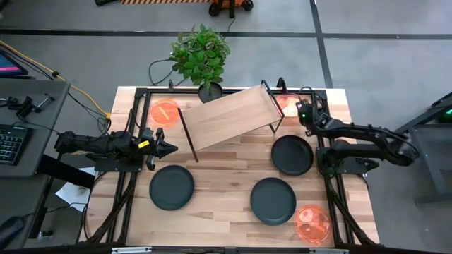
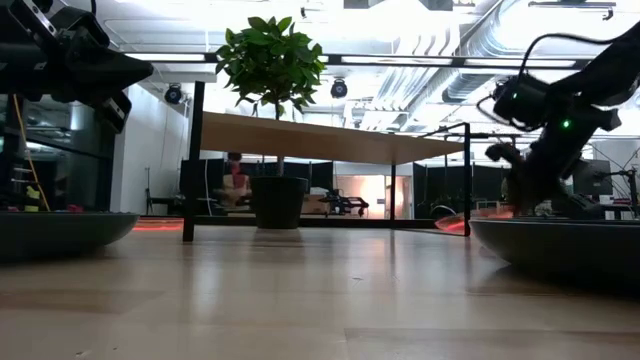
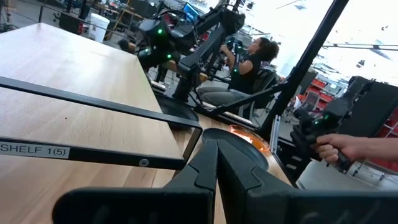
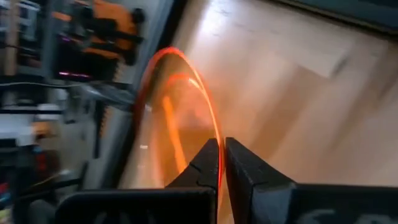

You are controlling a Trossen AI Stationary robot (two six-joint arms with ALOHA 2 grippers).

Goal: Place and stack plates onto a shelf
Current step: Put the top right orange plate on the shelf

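The light-wood shelf (image 1: 229, 116) stands slanted at the table's far middle on black rod legs. Orange plates lie at its left (image 1: 164, 113), at the near right corner (image 1: 313, 224), and at the far right corner (image 1: 287, 103), where my right gripper (image 1: 296, 107) is shut on the plate's rim. Three dark plates rest flat on the table: near left (image 1: 171, 187), near middle (image 1: 273, 200) and right (image 1: 292, 155). My left gripper (image 1: 171, 148) is shut and hovers by the shelf's left legs, between the left orange plate and the near-left dark plate, touching nothing. My right gripper (image 4: 221, 163) pinches the rim (image 4: 214, 134) of the far-right orange plate (image 4: 180, 118) between its two fingers. The fingers reach in from the table's right side, across the rim. I cannot tell whether the plate is lifted clear of the table.
A potted plant (image 1: 210, 90) stands at the far edge behind the shelf. Black frame rails (image 1: 134, 127) run along the table's left and right sides. In the left wrist view a seated person (image 3: 249, 62) and a hand (image 3: 339, 148) show beyond the table.
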